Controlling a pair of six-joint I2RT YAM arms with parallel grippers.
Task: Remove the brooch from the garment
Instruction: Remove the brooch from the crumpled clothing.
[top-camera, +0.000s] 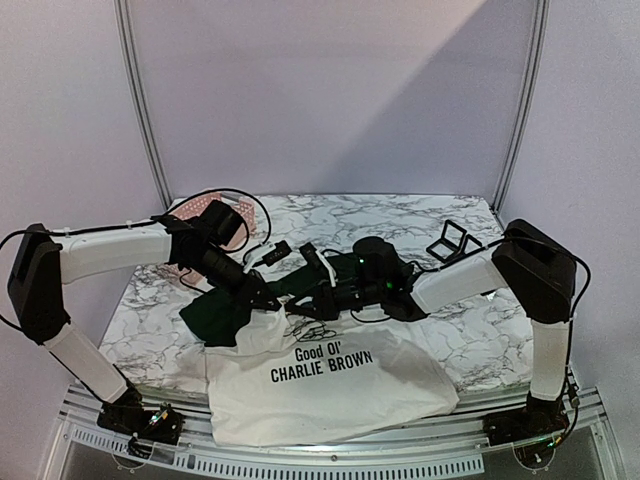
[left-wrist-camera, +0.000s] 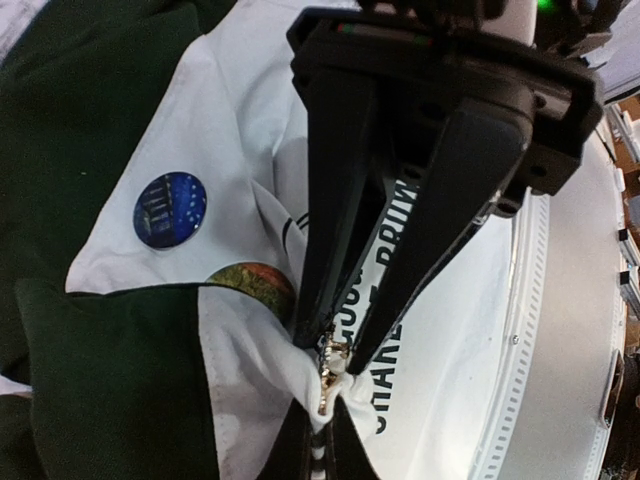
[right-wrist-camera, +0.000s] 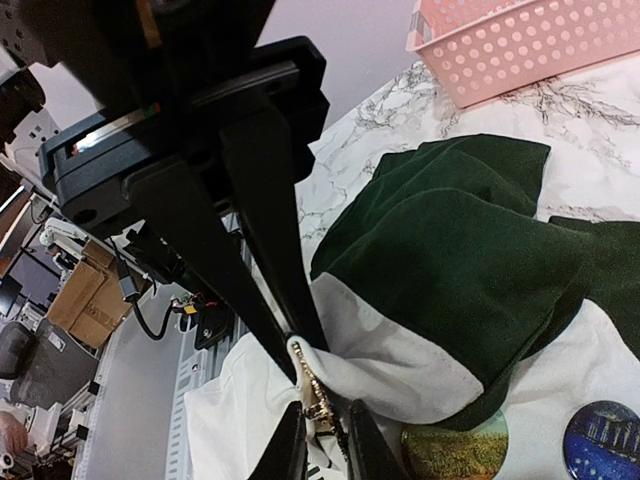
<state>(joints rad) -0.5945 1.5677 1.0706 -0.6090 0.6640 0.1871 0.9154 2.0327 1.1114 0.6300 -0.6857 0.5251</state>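
Note:
The garment (top-camera: 330, 390), a white T-shirt with dark green sleeves and "Good Ol' CHARLIE BROWN" print, lies at the table's near edge. A small gold brooch (left-wrist-camera: 327, 378) sits in a raised fold of white cloth near the shoulder; it also shows in the right wrist view (right-wrist-camera: 318, 405). My left gripper (left-wrist-camera: 320, 402) is shut on that fold just beside the brooch. My right gripper (right-wrist-camera: 326, 403) meets it from the opposite side, its jaws closing on the brooch. In the top view both grippers, the left (top-camera: 272, 298) and the right (top-camera: 305, 298), meet over the shirt's collar; the brooch is hidden there.
Two round picture badges, a blue one (left-wrist-camera: 170, 208) and an orange-green one (left-wrist-camera: 255, 280), sit on the shirt near the fold. A pink perforated basket (right-wrist-camera: 520, 45) stands at the back left. A small open black box (top-camera: 450, 240) is at the back right.

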